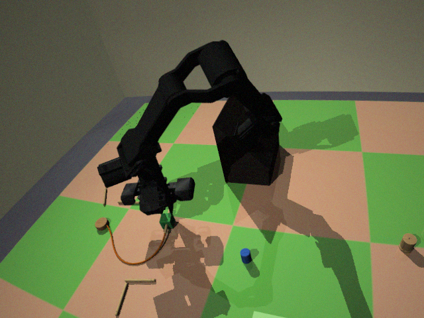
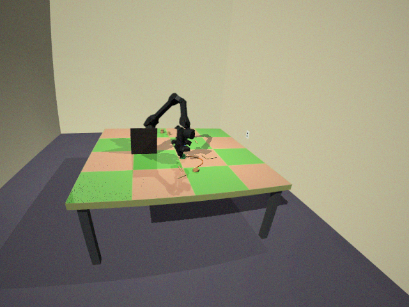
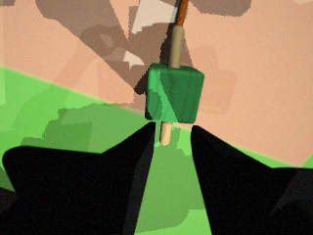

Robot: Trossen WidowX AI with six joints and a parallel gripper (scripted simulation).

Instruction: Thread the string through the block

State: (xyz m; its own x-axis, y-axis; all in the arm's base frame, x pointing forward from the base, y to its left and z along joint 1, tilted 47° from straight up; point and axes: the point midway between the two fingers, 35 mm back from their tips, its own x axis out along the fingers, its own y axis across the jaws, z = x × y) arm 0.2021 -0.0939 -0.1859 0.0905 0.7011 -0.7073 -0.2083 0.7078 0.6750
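The green block (image 1: 167,220) (image 2: 183,156) (image 3: 175,95) stands on the table. The thin wooden stick (image 1: 165,228) (image 3: 176,46) runs through its hole. A short tip shows on the side nearest my gripper, and the longer rear part shows on the other side. The orange string (image 1: 133,263) (image 2: 202,162) (image 3: 182,12) leads from the stick's rear end in a curve to the round wooden button (image 1: 102,223) (image 2: 195,170). My gripper (image 3: 173,129) is partly open, close to the block. In the wrist view its fingertips appear on either side of the stick's tip, with gaps. Contact cannot be told.
Two loose sticks (image 1: 142,280) (image 1: 122,299) lie in front of the string's curve. Two more (image 1: 105,197) (image 1: 124,203) lie beyond the button. A blue cylinder (image 1: 246,256) stands right of the block. A wooden cylinder (image 1: 408,243) is at the far right. The arm's base carries a dark panel (image 2: 144,141).
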